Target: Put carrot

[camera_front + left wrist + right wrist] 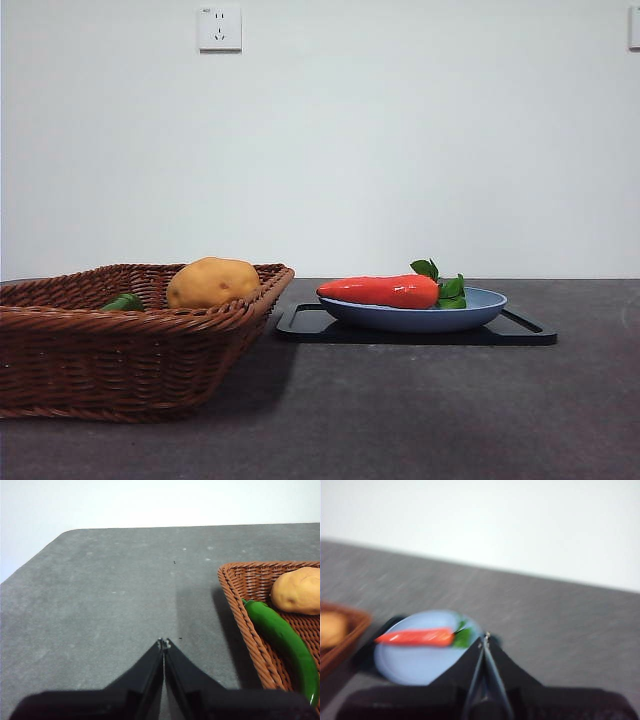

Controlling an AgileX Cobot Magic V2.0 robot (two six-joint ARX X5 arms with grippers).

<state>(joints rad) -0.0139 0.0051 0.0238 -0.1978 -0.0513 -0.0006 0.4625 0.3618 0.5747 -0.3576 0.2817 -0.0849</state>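
The carrot (383, 291) lies on its side on a blue plate (480, 309), green leaves toward the right. The plate rests on a black tray (525, 331). The blurred right wrist view shows the carrot (417, 637) on the plate (410, 665), with my right gripper (484, 640) shut and empty, above and apart from the leafy end. My left gripper (164, 643) is shut with nothing in it, over bare table beside the wicker basket (235, 600). Neither gripper appears in the front view.
A brown wicker basket (120, 360) stands at the left and holds a tan potato (213, 282) and a green vegetable (124, 302). The potato (299, 590) and the green vegetable (285, 640) also show in the left wrist view. A white wall rises behind the dark grey table.
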